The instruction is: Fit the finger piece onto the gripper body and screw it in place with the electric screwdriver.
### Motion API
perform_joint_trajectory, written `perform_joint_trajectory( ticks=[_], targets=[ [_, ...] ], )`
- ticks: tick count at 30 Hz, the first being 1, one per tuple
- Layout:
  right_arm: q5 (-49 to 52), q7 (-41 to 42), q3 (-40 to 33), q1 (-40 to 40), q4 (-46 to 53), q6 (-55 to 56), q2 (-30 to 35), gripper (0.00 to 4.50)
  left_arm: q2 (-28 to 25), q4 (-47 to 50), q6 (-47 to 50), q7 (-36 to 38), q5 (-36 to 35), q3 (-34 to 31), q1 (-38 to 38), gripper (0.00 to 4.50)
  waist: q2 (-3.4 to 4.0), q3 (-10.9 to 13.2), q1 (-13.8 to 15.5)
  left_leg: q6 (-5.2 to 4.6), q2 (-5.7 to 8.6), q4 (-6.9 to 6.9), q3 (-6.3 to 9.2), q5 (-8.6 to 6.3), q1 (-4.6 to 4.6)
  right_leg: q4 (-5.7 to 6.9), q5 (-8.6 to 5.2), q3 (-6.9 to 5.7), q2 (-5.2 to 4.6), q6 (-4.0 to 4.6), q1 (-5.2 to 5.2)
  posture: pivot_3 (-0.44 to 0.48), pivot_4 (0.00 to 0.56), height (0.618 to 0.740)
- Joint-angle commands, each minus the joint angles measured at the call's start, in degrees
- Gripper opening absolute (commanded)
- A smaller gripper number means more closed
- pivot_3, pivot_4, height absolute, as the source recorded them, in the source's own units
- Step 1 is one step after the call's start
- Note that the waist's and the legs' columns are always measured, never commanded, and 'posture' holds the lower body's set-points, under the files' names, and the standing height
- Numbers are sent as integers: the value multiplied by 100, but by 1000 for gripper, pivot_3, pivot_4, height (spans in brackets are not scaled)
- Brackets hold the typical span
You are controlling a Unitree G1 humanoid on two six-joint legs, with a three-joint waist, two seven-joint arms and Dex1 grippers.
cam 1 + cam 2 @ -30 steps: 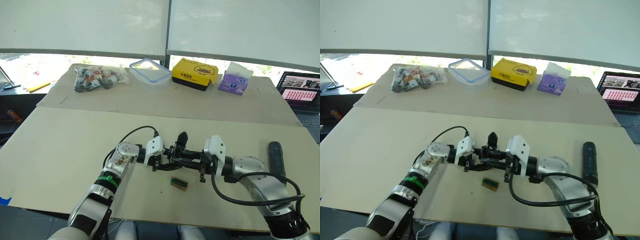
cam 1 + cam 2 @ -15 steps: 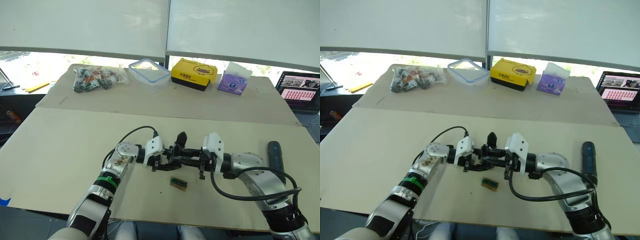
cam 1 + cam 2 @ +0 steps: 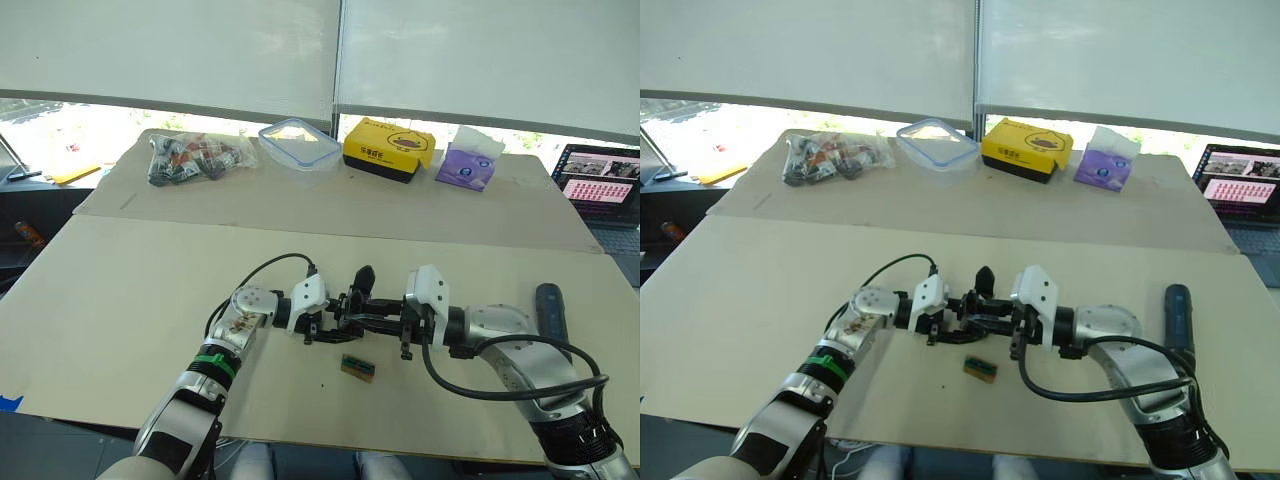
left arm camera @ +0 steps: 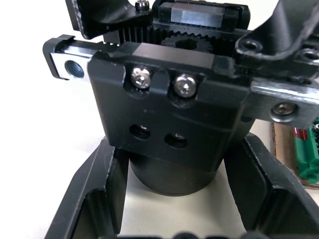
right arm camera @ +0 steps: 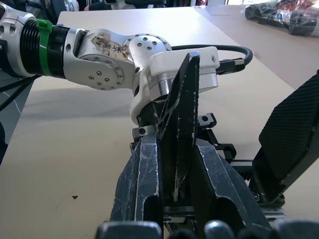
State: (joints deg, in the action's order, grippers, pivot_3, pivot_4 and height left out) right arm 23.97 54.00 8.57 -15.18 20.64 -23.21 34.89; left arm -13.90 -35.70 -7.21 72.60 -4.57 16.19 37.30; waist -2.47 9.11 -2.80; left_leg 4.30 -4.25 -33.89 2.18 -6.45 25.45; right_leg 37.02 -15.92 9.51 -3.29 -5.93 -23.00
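The gripper body (image 3: 358, 300) sits low over the middle of the table, between my two grippers. One pointed black finger (image 3: 365, 273) sticks up from it. My left gripper (image 3: 326, 313) is shut on its round base (image 4: 172, 177), with a finger (image 4: 94, 199) on each side. My right gripper (image 5: 174, 144) comes in from the other side, shut on the finger piece (image 5: 182, 109). The piece stands upright against the body's linkages. The electric screwdriver (image 3: 552, 310) lies on the table beyond my right forearm, untouched.
A small green-brown block (image 3: 358, 366) lies just in front of the grippers. Along the far table stand a bag of parts (image 3: 195, 155), a clear container (image 3: 299, 145), a yellow box (image 3: 390, 147) and a purple tissue pack (image 3: 466, 165). A laptop (image 3: 600, 185) sits far right.
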Motion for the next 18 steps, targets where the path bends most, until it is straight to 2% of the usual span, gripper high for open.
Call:
perform_joint_trajectory(
  ticks=[1,10,18],
  targets=[
    [-23,73,187,134,-46,-354,122,369,-35,-13,95,133,107,180,-136,2278,-1,-1,4,0,0,0,0,0,0,0,0,0,0,0,0,0,150,740],
    [-24,-36,207,192,44,-534,113,369,-36,-10,114,129,100,185,-137,2278,0,-7,12,0,0,0,0,0,0,0,-1,-1,-1,0,0,0,150,740],
    [-314,-183,271,119,-392,-506,189,368,-49,-17,119,147,111,200,-140,2278,-3,-34,5,0,0,2,0,0,-1,-1,-3,-2,-1,2,0,0,150,740]
  ],
)
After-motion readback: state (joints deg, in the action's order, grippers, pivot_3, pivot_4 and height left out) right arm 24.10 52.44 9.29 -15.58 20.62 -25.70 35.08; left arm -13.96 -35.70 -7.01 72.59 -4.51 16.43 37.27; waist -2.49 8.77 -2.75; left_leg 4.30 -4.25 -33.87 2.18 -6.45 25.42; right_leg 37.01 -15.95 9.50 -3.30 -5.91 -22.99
